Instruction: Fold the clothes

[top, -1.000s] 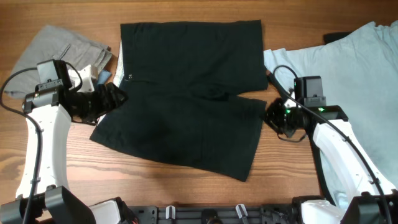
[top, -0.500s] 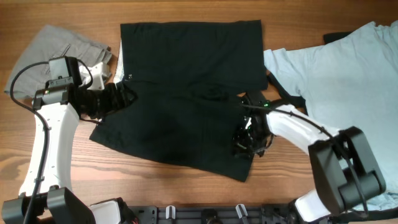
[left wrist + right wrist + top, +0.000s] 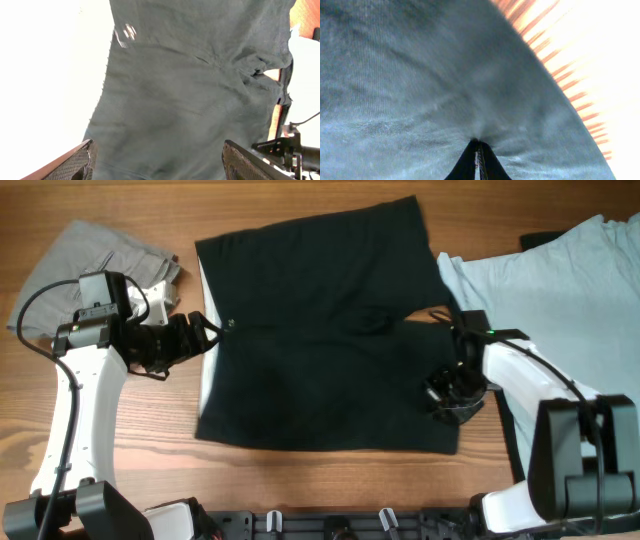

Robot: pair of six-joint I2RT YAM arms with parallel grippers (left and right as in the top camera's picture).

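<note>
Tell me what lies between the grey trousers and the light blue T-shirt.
The black shorts, spread flat, fill that stretch, with the left tool at their left edge; the overhead view shows it.

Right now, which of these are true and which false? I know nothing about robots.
1. The black cloth lies spread on the table between the grey trousers and the light blue T-shirt. True.
2. The right hand is open and clear of the clothes. False: it is shut, pinching the black cloth near its right edge.
3. The left hand has its fingers wide apart at the black cloth's left edge. True.
4. The light blue T-shirt lies on the robot's left side. False: it lies on the right side, and the grey trousers are on the left.
</note>
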